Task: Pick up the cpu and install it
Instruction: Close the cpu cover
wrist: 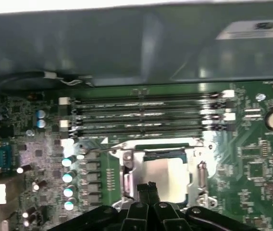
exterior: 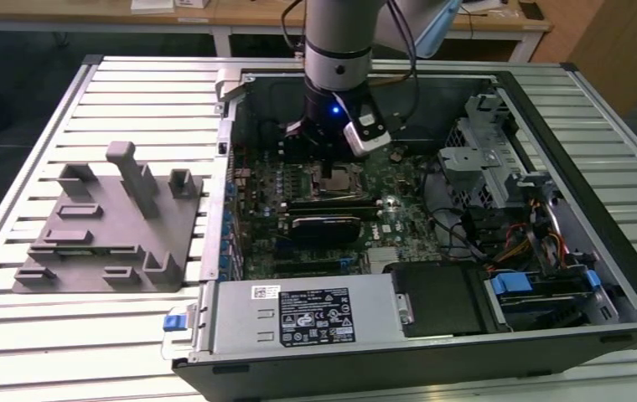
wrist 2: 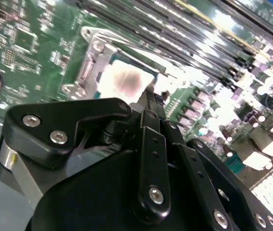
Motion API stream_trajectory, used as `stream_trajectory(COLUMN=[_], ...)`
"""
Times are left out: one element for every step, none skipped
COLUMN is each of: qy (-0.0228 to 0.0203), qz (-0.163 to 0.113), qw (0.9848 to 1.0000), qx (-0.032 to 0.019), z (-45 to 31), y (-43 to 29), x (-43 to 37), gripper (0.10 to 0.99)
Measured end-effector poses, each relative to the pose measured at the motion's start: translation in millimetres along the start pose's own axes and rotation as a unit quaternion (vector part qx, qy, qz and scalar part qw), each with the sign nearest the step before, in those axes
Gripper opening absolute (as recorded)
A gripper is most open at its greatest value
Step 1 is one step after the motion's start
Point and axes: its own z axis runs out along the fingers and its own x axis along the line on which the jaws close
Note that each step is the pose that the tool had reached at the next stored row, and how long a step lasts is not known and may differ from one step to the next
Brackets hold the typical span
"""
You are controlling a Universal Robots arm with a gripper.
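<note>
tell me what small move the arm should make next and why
Probably a short straight lift of the gripper. The cpu appears to lie flat inside the socket frame, and the gripper sits low right over it, so rising clear seems safer than any sideways shift.

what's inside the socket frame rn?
The cpu lies in the socket frame, silvery top showing in both wrist views. The gripper covers one edge; whatever is under the cpu is hidden.

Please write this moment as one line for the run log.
cpu: lying flat in socket frame | gripper: low over cpu, fingers shut, holding nothing
</note>
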Motion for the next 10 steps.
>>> stream_trajectory(qy=[-0.0001,-0.0002,-0.0001,-0.0002,-0.0002,-0.0002,-0.0002,-0.0002,-0.0002,-0.0003], qz=[0.0,0.0,0.002,0.004,0.007,0.009,0.01,0.011,0.011,0.012], qw=[1.0,1.0,1.0,1.0,1.0,1.0,0.9999,0.9999,0.9999,0.9999], qx=[-0.0001,-0.0001,0.0,0.0,0.0,0.0,0.0001,0.0,0.0001,0.0], z=[0.6,1.2,1.5,2.0,2.5,3.1,3.9,5.0,6.4,7.8], y=[-0.1,-0.1,-0.2,-0.2,-0.3,-0.3,-0.3,-0.4,-0.4,-0.5], x=[2.1,2.7,2.7,2.7,2.7,2.9,3.3,3.7,4.3,4.9], gripper=[0.106,0.106,0.106,0.106,0.106,0.106,0.106,0.106,0.106,0.106])
